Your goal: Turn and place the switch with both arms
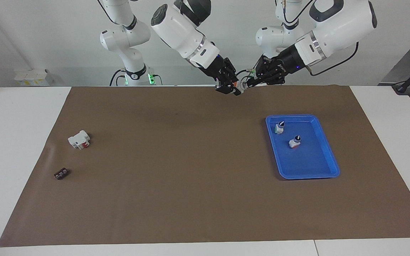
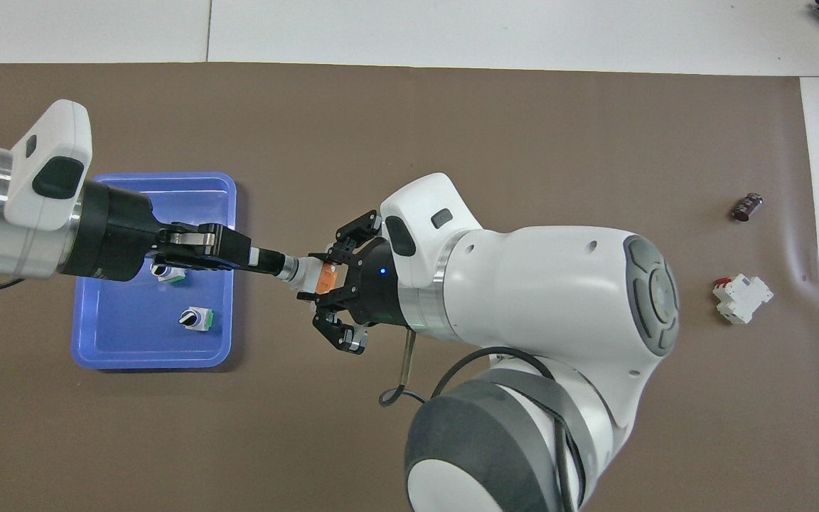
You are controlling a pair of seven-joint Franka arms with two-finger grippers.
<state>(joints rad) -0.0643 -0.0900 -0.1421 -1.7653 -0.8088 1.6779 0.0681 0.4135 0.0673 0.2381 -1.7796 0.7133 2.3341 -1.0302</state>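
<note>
A long table covered by a brown paper mat stands before a plain pale wall, and two white jointed robot arms lean in over the mat's edge nearest the robots. Held in the air between them is the small white cylindrical switch with an orange end, its long axis lying level along the line from one gripper to the other. The left arm's black gripper is clamped on the knob end. The right arm's black gripper grips the orange end with its fingers closed in, one to each side of the switch. Both grippers are at the switch, so neither arm is nearer, and they hang over bare mat. The shallow blue plastic tray lies toward the left arm's end of the table, just beside the raised hands as seen from overhead. It holds two similar white switches with black knobs, and much of its floor is free, which looks like the likely place to set this one down. Toward the right arm's end, well apart, lie a blocky white part with a red piece and a small dark component.
</note>
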